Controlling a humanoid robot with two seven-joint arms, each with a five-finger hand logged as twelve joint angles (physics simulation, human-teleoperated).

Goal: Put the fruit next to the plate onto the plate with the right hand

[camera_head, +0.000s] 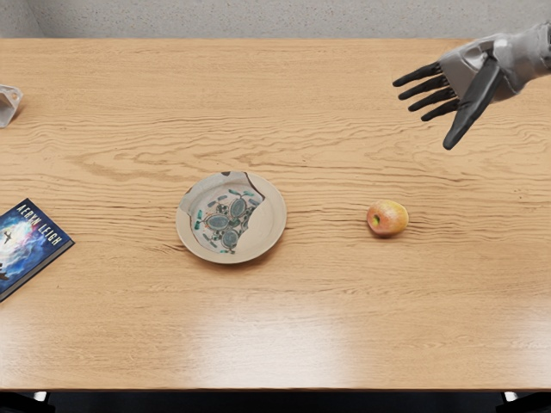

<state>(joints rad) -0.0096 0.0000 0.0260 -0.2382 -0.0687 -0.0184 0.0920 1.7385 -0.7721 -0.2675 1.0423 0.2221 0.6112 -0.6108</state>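
The apple (pixel 387 218) sits on the bare table (pixel 344 327), off to the right of the plate (pixel 270 227) and well apart from it, with nothing lying between the two. It looks roundish, red on one side and yellow on the other. I can make out no long axis to line up with, so I'd guess it takes a grasp much the same from any side.

The right hand (pixel 472 76) hangs over the far right corner of the table, its arm coming in from the right edge. Its fingers (pixel 424 86) are spread and held out straight, pointing left, with the thumb (pixel 467 110) slanting down below them, and it has hold of nothing. From those fingertips the apple lies towards the near edge of the table and a little to the left, well apart from the hand. As I judge it, the coming move is a reach down and towards that near edge to get over the apple, and only then a carry leftward to the plate.

No left arm shows anywhere, so the right hand is the only one in reach. A book (pixel 27 243) lies at the left edge, far from all this
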